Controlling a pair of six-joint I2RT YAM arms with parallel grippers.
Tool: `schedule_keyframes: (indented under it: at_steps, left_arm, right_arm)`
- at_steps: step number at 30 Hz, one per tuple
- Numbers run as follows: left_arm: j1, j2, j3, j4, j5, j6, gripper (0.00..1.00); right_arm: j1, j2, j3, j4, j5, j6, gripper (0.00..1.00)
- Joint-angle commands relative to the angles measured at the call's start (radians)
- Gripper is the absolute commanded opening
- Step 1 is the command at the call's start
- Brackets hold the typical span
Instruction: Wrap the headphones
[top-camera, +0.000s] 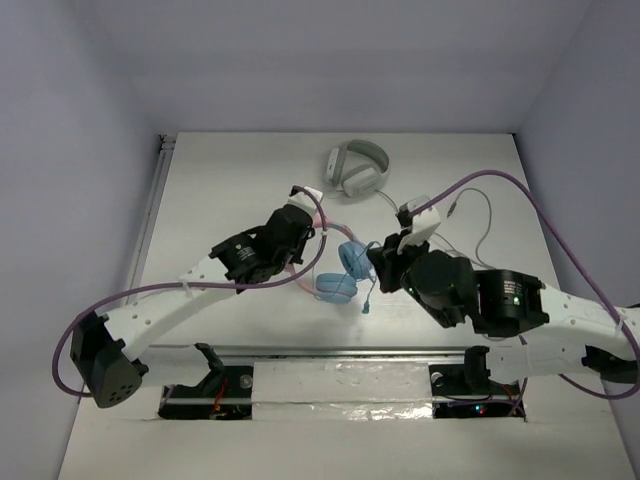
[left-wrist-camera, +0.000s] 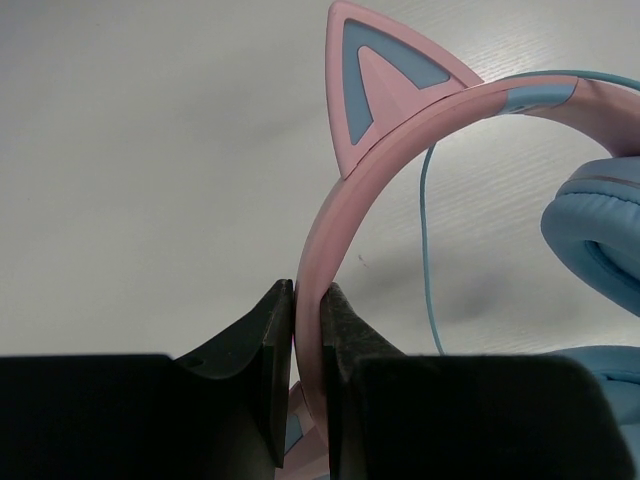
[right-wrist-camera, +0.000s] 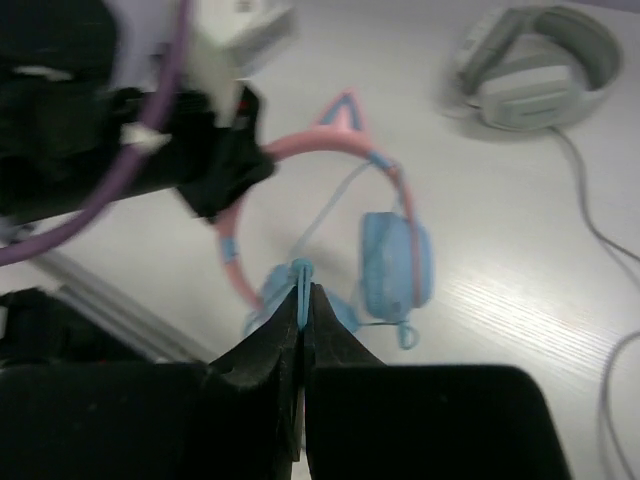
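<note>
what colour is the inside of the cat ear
Light blue, with a pink border; the cat ear shows best in the left wrist view.

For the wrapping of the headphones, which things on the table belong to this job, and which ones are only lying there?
Belonging to the job:
- pink and blue headphones, with the headband pinched in the left claw
- their thin blue cable, pinched in the right claw

Only lying there:
- white-grey headphones
- their grey cable
</note>
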Motion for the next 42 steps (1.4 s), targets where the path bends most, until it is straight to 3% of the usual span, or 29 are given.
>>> schedule_keyframes:
  at_steps: [1, 7, 19, 26, 37, 42]
  left_arm:
    - [0.004, -0.098, -0.003, 0.023, 0.035, -0.013, 0.00]
    - [0.004, -0.143, -0.016, -0.017, 0.068, -0.002, 0.00]
    - [-0.005, -0.245, -0.011, -0.014, 0.326, 0.018, 0.00]
    - [-0.005, -0.285, 0.070, 0.041, 0.391, -0.031, 0.00]
    - [-0.005, -0.278, 0.178, 0.197, 0.480, -0.111, 0.00]
    - [-0.005, -0.278, 0.196, 0.266, 0.493, -0.165, 0.00]
  right_arm:
    - [-0.099, -0.050, -0.045, 0.053, 0.028, -0.084, 0.00]
    - [-0.274, -0.041, -0.097, 0.107, 0.003, -0.176, 0.00]
    - [-0.508, 0.040, -0.193, 0.334, -0.174, -0.242, 0.00]
    - [-0.529, 0.000, -0.348, 0.476, -0.320, -0.146, 0.00]
    - [-0.547, -0.147, -0.631, 0.849, -0.553, -0.080, 0.00]
    - [-0.587, -0.176, -0.693, 0.956, -0.644, -0.078, 0.16]
